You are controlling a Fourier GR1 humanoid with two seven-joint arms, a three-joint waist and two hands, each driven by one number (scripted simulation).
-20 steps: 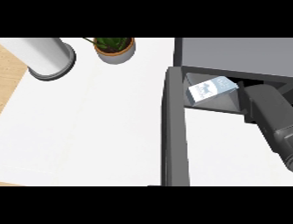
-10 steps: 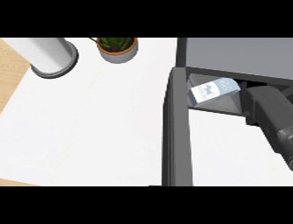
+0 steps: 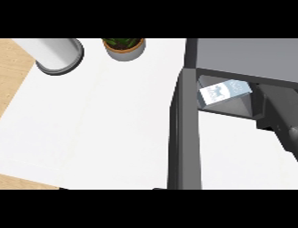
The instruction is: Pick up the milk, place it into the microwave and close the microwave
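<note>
Milk carton (image 3: 223, 92) sits tilted just inside the mouth of the microwave (image 3: 256, 55), at the worktop's (image 3: 92, 124) far right corner. Carton looks to rest on the floor of the cavity, behind the front lip; hard to say how much of its base is supported.

Right arm reaches in from the lower right toward the carton. Right robot hand (image 3: 264, 91): only a dark part shows just right of the carton, under the microwave's top edge. Cannot tell whether it has hold of the carton or merely touches it. Left robot hand out of view.

Microwave door (image 3: 183, 133) stands open, seen edge-on, running toward the near edge of the worktop.

Risks, as judged:
- Tilted carton may topple or slide out over the lip if let go where it is.
- Carton left near the opening would block the door on closing, or get knocked.
- Forearm fills the opening; pulling it out could drag the carton along.
- Door swing needs the arm clear first.

Paper roll (image 3: 56, 53) and potted plant (image 3: 123, 46) stand along the far edge, well apart from the work.
</note>
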